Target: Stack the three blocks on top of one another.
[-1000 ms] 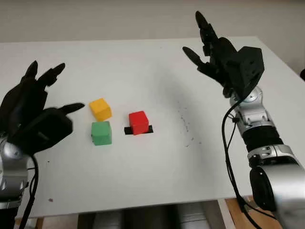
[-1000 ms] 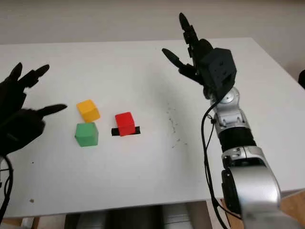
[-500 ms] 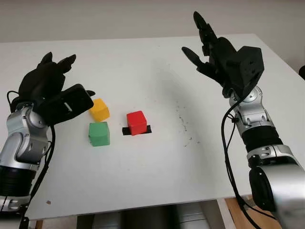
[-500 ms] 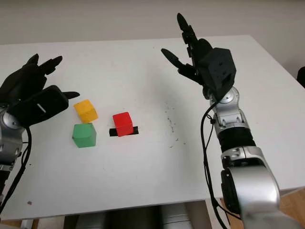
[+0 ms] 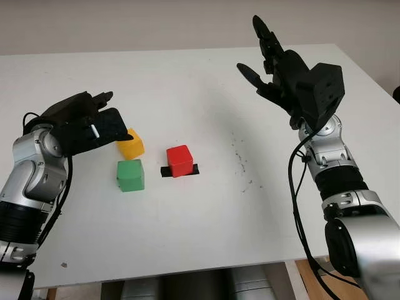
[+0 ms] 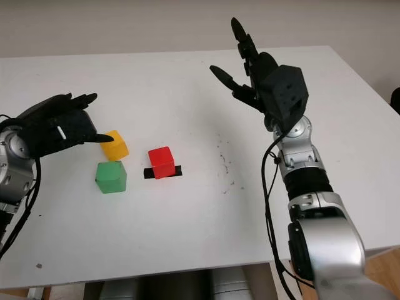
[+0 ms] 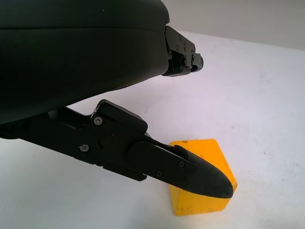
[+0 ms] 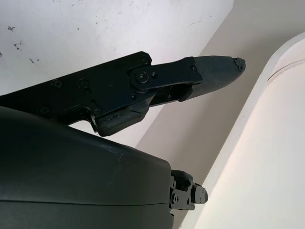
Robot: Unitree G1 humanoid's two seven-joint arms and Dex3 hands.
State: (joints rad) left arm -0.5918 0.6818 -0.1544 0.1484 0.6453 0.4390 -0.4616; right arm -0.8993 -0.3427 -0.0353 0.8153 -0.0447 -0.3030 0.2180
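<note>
Fingers [image 5: 103, 97] of the left hand [image 5: 84, 122] reach toward the yellow block [image 5: 130, 143] at the left-centre of the frame, holding nothing, one fingertip [image 7: 209, 179] hanging just over the block's near edge without clearly touching it. Just below the yellow block in the head view sits the green block [image 5: 130, 175], and to the right of both, slightly apart, the red block [image 5: 180, 160] stands on a short black strip [image 5: 195, 170]. All three lie singly on the white tabletop [image 5: 206, 212] — nothing is stacked yet.

They look like small rigid cubes, probably light and smooth-faced, so a pinch across two opposite side faces should hold; a grip on the corners would likely let one twist or slip.

At the left edge the left forearm comes up bent, palm turned toward the blocks. The right hand [image 5: 284, 69] is raised high in the upper right, well apart from the blocks, open with nothing in it — idle.
</note>
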